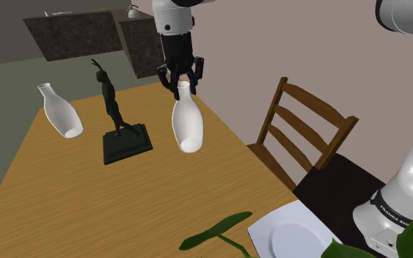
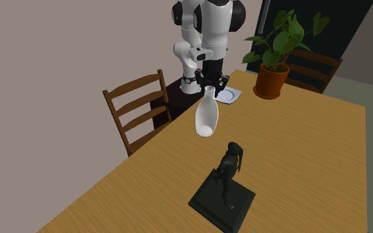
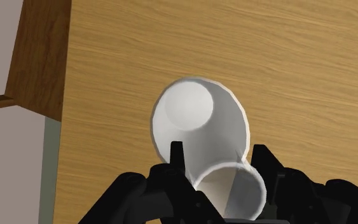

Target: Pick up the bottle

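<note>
Well, far off to the shoulder view's left of the gripper point(image 1: 183, 82), a second bottle point(image 1: 58, 111), white too, stands on the wooden table point(image 1: 87, 205). Nearer the gripper on that same side is a dark statue point(image 1: 114, 102) of a person on a flat base. Next is the gripper itself. Its two black fingers point(image 3: 177, 156) are squeezed tight on the thin neck of the white bottle point(image 1: 187, 124), one on each side. The white bottle hangs right under the gripper, tipped a little, and its round bottom looks lifted off the table. On the other side of the gripper is a brown chair point(image 1: 300, 124), well apart. Past the chair, much lower down, lies a white plate point(image 1: 293, 238).
</note>
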Controlling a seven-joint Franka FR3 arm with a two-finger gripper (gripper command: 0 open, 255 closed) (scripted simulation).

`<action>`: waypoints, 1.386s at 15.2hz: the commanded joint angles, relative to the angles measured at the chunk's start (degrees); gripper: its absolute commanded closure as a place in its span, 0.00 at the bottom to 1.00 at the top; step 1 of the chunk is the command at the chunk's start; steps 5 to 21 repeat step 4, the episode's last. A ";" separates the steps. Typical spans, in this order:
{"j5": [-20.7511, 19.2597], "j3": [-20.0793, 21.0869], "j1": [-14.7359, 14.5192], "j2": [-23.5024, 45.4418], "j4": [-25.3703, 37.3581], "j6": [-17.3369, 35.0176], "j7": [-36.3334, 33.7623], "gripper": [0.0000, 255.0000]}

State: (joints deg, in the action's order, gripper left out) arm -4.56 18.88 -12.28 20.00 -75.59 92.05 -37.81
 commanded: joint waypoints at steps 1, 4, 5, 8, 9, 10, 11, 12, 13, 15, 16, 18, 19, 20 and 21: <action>-0.09 0.02 -0.17 0.29 2.12 -1.82 -0.02 1.00; -0.17 0.03 -0.30 0.54 3.38 -2.84 -0.05 1.00; -0.17 0.03 -0.30 0.54 3.38 -2.84 -0.05 1.00; -0.17 0.03 -0.30 0.54 3.38 -2.84 -0.05 1.00; -0.17 0.03 -0.30 0.54 3.38 -2.84 -0.05 1.00; -0.17 0.03 -0.30 0.54 3.38 -2.84 -0.05 1.00; -0.17 0.03 -0.30 0.54 3.38 -2.84 -0.05 1.00; -0.17 0.03 -0.30 0.54 3.38 -2.84 -0.05 1.00; -0.17 0.03 -0.30 0.54 3.38 -2.84 -0.05 1.00; -0.17 0.03 -0.30 0.54 3.38 -2.84 -0.05 1.00; -0.17 0.03 -0.30 0.54 3.38 -2.84 -0.05 1.00; -0.17 0.03 -0.30 0.54 3.38 -2.84 -0.05 1.00; -0.17 0.03 -0.30 0.54 3.38 -2.84 -0.05 1.00; -0.17 0.03 -0.30 0.54 3.38 -2.84 -0.05 1.00; -0.17 0.03 -0.30 0.54 3.38 -2.84 -0.05 1.00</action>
